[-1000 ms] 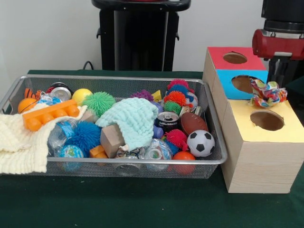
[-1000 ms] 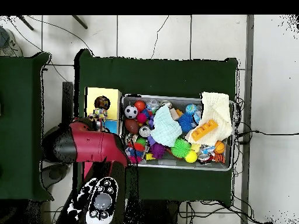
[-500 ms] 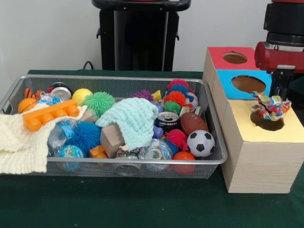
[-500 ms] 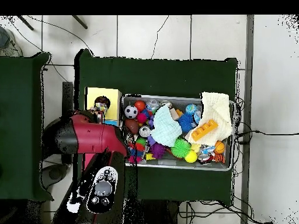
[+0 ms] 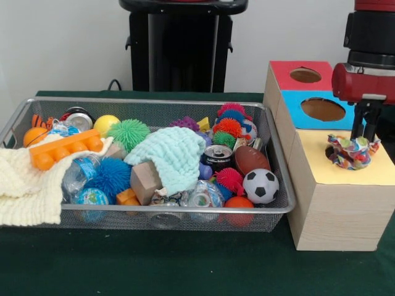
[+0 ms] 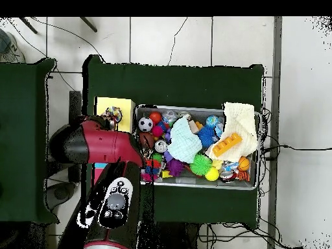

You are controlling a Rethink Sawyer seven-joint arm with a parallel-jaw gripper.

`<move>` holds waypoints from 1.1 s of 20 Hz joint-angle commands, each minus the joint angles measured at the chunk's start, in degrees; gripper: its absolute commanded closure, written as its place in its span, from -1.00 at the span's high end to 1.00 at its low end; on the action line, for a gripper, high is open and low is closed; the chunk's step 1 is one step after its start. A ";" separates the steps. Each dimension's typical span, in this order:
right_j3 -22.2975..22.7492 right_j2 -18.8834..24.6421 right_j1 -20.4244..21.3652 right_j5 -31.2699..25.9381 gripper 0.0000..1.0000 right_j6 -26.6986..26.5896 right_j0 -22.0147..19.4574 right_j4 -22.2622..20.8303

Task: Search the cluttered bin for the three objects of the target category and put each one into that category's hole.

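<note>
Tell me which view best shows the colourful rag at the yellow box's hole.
The front view: the rag sits bunched over the hole in the yellow-topped box, covering it, with the arm's dark end just above. In the overhead view the rag is only a small patch at the yellow top's edge, beside the red arm.

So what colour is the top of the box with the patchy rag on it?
Yellow. The box top shows best in the front view, with the rag over its hole.

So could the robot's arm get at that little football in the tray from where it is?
Probably yes: the football lies uncovered on top at the tray's end nearest the boxes, and the arm hangs just beside it over the yellow box.
</note>
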State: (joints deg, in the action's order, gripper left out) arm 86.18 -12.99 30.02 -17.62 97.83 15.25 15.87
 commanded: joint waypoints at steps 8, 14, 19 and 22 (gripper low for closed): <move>-5.30 1.55 -7.87 -0.40 -1.00 10.53 -2.79 0.73; -7.75 0.49 -10.33 -0.77 -1.00 10.88 -2.42 0.79; -9.30 0.60 -11.23 -2.00 -1.00 10.42 -2.76 0.83; -9.66 0.98 -10.90 -2.67 -1.00 10.00 -3.14 0.73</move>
State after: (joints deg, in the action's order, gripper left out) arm 79.82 -13.52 22.58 -17.62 97.83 14.21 15.90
